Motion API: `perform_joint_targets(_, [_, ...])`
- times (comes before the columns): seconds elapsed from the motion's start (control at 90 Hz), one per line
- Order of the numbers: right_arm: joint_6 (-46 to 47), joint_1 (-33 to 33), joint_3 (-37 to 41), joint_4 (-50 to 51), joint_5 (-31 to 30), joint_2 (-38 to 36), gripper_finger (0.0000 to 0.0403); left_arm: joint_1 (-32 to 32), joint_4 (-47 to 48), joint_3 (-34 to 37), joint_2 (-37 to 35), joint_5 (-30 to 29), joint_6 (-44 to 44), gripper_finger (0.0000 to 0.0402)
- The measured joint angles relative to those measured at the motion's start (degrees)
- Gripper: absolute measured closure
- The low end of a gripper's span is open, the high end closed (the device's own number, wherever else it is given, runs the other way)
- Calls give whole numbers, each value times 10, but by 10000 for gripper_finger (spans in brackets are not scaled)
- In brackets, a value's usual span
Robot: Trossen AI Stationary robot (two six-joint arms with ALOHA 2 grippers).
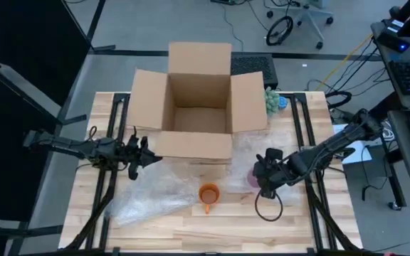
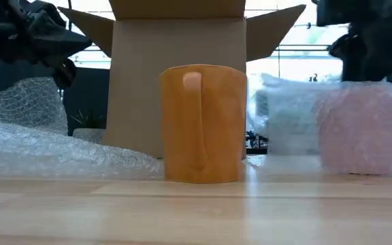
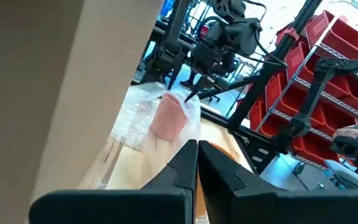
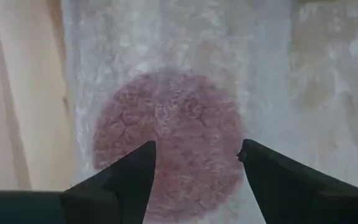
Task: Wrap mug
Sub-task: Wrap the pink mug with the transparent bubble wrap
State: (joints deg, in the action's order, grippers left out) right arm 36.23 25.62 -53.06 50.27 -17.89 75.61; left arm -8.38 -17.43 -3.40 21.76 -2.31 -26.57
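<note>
Your orange mug stands upright and bare on the wooden surface, handle facing the low camera, between your two hands and nearer the front edge than either. Neither hand touches it.

Just beside your right hand sits a pink mug already covered in bubble wrap. Your right hand hangs directly over it with the fingers spread wide, one on each side of the pink top as the wrist camera looks down, holding nothing.

Your left hand is out to the mug's other side, above the edge of a loose sheet of bubble wrap that lies crumpled on the surface and reaches almost to the orange mug. In the wrist view its two fingers are pressed together at the tips with nothing visible between them; from overhead you cannot tell whether the tips pinch the sheet.

Beyond both hands an open cardboard box stands with its flaps spread, and a small green item rests at its right flap.
</note>
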Motion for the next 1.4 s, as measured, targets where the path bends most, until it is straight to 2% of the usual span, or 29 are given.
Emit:
perform_joint_targets(0.189, [-19, -43, 15, -11, 4, 0, 180, 0, 0, 0, 0, -1, 0, 402])
perform_joint_targets(0.333, [-22, -65, 44, -18, 34, 1, 180, 0, 0, 0, 0, -1, 0, 402])
perform_joint_targets(0.622, [-23, -80, 90, -108, 35, 28, 180, 0, 0, 0, 0, -1, 1, 402])
perform_joint_targets(0.811, [-25, -88, 95, -135, 63, 65, 180, 0, -1, 0, 0, -1, 0, 402])
perform_joint_targets(0.978, [-42, -89, 96, -158, 71, 70, 184, 0, -25, 0, 0, -1, -1, 402])
perform_joint_targets(1.156, [-56, -89, 98, -155, 66, 74, 240, 0, -32, -7, 2, -3, -1, 402])
perform_joint_targets(1.4, [-89, -89, 98, -154, 74, 74, 374, 0, -42, -29, 24, -10, -1, 402])
